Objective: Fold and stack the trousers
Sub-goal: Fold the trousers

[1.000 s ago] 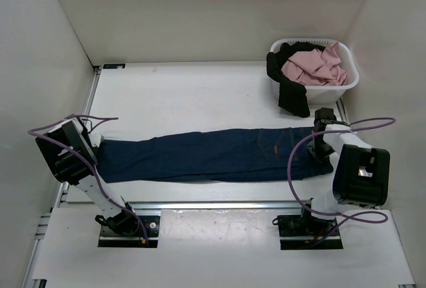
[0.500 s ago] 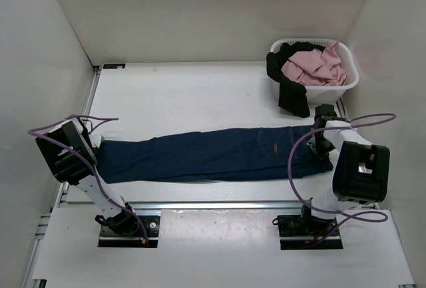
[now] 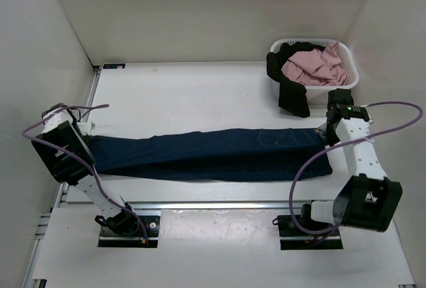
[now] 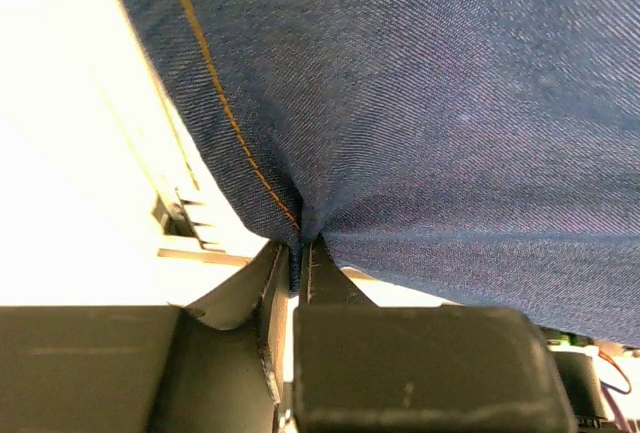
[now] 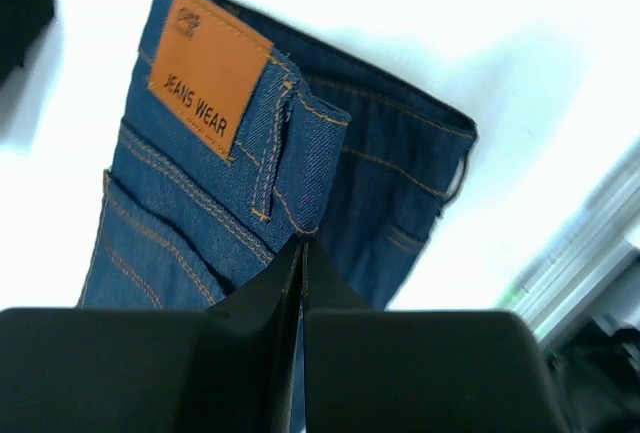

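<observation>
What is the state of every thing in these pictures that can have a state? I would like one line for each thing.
trousers, stretched out long, pinched at both ends
left end effector, shut on the trousers' leg end
right end effector, shut on the trousers' waistband
basket, upright, holding clothes
pink garment, crumpled inside the basket
black garment, hanging out over the basket's rim
</observation>
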You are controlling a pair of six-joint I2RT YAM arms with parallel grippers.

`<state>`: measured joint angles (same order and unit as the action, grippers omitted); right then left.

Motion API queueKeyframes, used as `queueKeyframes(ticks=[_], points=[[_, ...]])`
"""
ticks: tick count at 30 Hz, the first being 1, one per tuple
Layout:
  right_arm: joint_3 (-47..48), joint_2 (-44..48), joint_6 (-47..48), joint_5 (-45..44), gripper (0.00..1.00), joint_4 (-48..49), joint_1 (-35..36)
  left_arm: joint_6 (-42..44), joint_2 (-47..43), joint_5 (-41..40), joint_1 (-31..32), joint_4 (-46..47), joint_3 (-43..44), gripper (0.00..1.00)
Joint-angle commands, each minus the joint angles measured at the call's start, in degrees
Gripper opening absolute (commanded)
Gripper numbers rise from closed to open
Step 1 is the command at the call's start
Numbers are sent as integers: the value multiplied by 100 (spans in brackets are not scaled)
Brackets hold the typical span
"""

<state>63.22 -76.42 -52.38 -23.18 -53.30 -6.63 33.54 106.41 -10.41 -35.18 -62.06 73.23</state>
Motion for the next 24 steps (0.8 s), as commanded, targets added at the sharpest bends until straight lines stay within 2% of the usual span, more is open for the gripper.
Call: queueKeyframes(ticks=[1,5,11,19,24], points=[[121,513,17,-688,0,-734,-197,127,-190,-172,-138,195,481,14],[-563,1206,-272,-610,0,-1007,-198,179,-314,-110,-191,195,455,14],[-1925,1516,-607,-380,0,-805,-198,232,-113,-57,-191,405,183,14],[-2656,1376,-668,-459,0,-532,-198,127,239,-171,-253,581,350,14],[-2657,1428,-616,-582,0,-656,-198,127,188,-171,-253,581,350,14]])
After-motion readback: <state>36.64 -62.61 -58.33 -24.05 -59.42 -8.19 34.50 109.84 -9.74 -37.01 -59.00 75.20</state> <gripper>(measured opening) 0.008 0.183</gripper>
